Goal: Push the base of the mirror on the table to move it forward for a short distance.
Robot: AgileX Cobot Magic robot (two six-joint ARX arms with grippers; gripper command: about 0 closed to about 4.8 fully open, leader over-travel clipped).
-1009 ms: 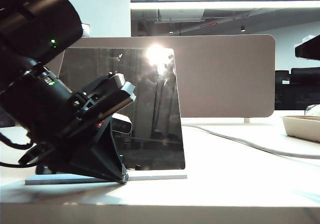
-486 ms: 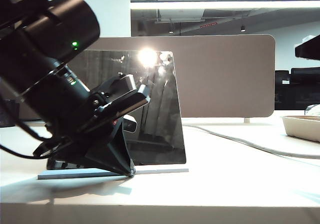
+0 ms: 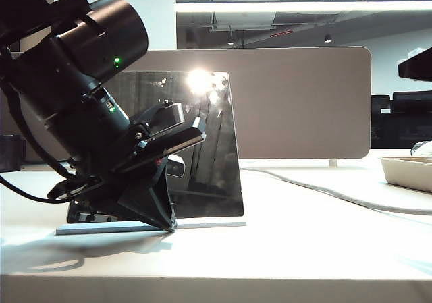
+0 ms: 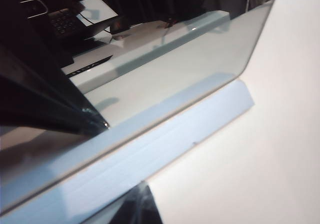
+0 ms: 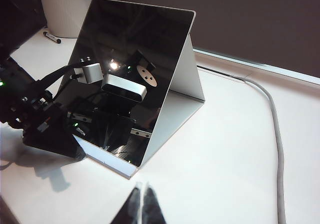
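Note:
The mirror (image 3: pixel 209 154) stands tilted on the white table (image 3: pixel 304 249), a dark glossy panel with a white back support (image 5: pixel 182 79). Its base (image 3: pixel 209 225) is a thin pale plate along the panel's lower edge. My left gripper (image 3: pixel 170 226) is shut, its tip down on the table and pressed against the base's front edge. Up close, the left gripper (image 4: pixel 141 196) is one dark wedge touching the base (image 4: pixel 165 139) below the mirror (image 4: pixel 165 79). My right gripper (image 5: pixel 141 199) is shut on nothing and hovers over bare table, short of the mirror (image 5: pixel 130 49) and apart from the base (image 5: pixel 112 160).
A brown desk divider (image 3: pixel 304 107) runs behind the mirror. A grey-white cable (image 3: pixel 337 196) snakes across the table to the right, and a shallow tray (image 3: pixel 408 171) sits at the far right. A marker (image 5: pixel 52 37) lies beyond the mirror.
The mirror and its base have slid away from the exterior camera, with the left gripper's tip staying against the base. The left arm has moved with them at the same height.

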